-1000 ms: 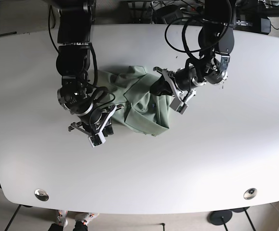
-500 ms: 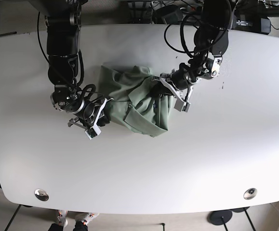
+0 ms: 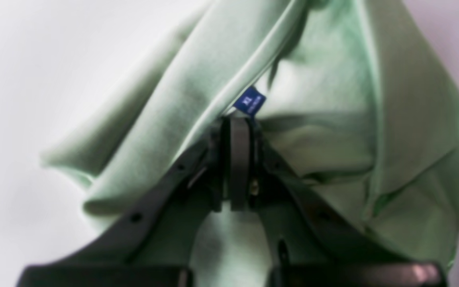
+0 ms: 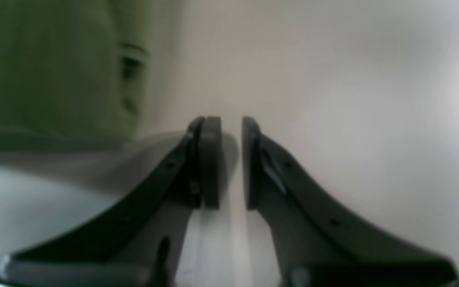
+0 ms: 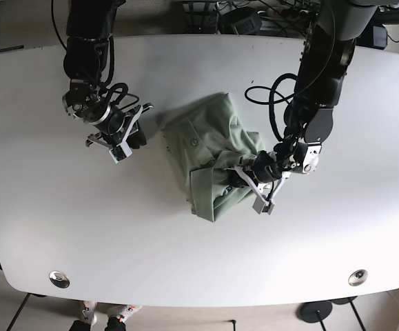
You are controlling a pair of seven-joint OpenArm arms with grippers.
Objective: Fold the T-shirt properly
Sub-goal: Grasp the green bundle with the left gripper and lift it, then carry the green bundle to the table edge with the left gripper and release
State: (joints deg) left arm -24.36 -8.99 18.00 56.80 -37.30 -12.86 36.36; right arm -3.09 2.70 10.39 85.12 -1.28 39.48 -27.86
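White table [image 5: 185, 262] — left gripper [image 3: 237, 123] pinches the T-shirt [image 5: 213, 155] (wrist-only XL tag [image 3: 249, 101]); right gripper [image 4: 229, 159] narrowly apart, empty.

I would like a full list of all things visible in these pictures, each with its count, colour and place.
T-shirt: one, pale green, bunched at the middle of the table.
Size label: one, blue, on the shirt just above the left gripper's tips.
Table: one, white, fills most of the base view.
Round fittings: two, silver, near the table's front corners.
Cables: several, black, behind the table's far edge.
Left gripper: one, black, shut on the T-shirt.
Right gripper: one, black, slightly open and empty, over bare table beside the shirt.
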